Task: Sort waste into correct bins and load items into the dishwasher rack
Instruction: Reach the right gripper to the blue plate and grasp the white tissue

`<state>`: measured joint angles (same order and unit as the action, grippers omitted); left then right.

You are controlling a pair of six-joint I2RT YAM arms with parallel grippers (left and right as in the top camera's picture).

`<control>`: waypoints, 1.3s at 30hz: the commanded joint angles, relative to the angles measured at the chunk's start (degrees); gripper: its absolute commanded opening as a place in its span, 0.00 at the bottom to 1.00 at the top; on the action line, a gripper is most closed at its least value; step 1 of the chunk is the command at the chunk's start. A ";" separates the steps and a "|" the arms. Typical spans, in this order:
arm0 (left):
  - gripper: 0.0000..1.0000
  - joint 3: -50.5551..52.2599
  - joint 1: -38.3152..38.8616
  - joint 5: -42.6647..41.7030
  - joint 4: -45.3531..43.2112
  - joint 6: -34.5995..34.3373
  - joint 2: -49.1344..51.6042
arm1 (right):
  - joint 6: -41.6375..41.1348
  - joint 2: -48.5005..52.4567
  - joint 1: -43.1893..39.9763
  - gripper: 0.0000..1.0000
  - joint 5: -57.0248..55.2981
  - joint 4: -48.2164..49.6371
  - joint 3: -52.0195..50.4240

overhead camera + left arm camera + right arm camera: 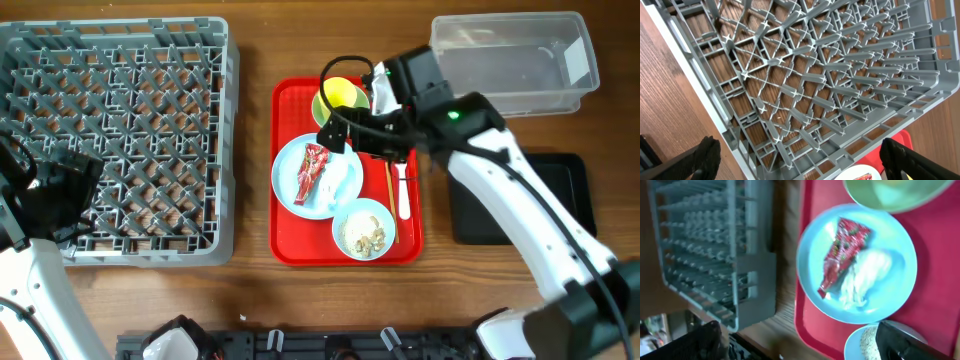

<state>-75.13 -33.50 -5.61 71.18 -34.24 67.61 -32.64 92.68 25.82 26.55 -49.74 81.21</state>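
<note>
A red tray (296, 236) sits on a wooden table (250, 300).

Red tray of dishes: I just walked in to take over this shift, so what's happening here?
The right gripper, open and empty, hovers over the red flat tray, close to the large pale-blue round plate where the small red snack wrapper and crumpled white tissue lie. The left gripper, also open, hangs above the large grey plastic dishwasher rack. Nothing looks sorted or loaded yet.
</note>
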 commanded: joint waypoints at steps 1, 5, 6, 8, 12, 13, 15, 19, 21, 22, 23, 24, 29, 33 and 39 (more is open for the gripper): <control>1.00 -1.05 -0.28 0.57 -0.09 -0.74 -0.26 | -5.27 4.22 0.00 1.00 -4.02 -0.13 1.18; 1.00 -1.05 -0.28 0.57 -0.09 -0.74 -0.26 | -7.34 8.35 0.63 0.97 -12.50 -2.03 1.16; 1.00 -1.05 -0.28 0.57 -0.09 -0.74 -0.26 | -8.15 9.16 1.14 0.96 -15.67 -2.49 1.16; 1.00 -1.05 -0.28 0.57 -0.09 -0.74 -0.26 | -11.26 10.99 2.14 0.97 -22.49 -3.37 1.16; 1.00 -1.05 -0.28 0.57 -0.09 -0.76 -0.26 | -9.77 14.99 4.04 0.99 -22.69 -0.24 1.18; 1.00 -1.05 -0.28 0.57 -0.09 -0.74 -0.26 | -9.68 15.50 4.50 0.99 -22.71 0.26 1.16; 1.00 -1.05 -0.28 0.57 -0.09 -0.76 -0.26 | -9.77 15.91 5.38 0.99 -22.71 1.25 1.16; 1.00 -1.05 -0.28 0.57 -0.09 -0.74 -0.26 | -11.19 16.24 6.49 1.00 -22.71 2.05 1.16; 1.00 -1.05 -0.28 0.57 -0.09 -0.74 -0.26 | -13.94 16.63 7.15 0.98 -22.67 2.16 0.87; 1.00 -1.05 -0.28 0.57 -0.09 -0.74 -0.26 | -14.99 16.90 7.67 0.93 -22.71 2.45 0.55; 1.00 -1.05 -0.28 0.57 -0.09 -0.74 -0.26 | -15.45 17.22 8.20 0.87 -22.82 2.97 0.15; 1.00 -1.05 -0.28 0.57 -0.09 -0.74 -0.26 | -15.50 17.75 8.79 0.80 -22.95 3.89 -0.28; 1.00 -1.05 -0.28 0.57 -0.09 -0.74 -0.26 | -17.27 20.24 9.44 0.63 -23.19 6.34 -0.66; 1.00 -1.05 -0.28 0.57 -0.09 -0.74 -0.26 | -20.41 22.14 9.81 0.59 -25.09 5.97 -0.66; 1.00 -1.05 -0.28 0.57 -0.09 -0.74 -0.26 | -21.75 24.09 10.01 0.56 -26.14 4.70 -0.72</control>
<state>-75.13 -33.50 -5.61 71.18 -34.24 67.61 -52.75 114.93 35.33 2.33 -44.86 80.95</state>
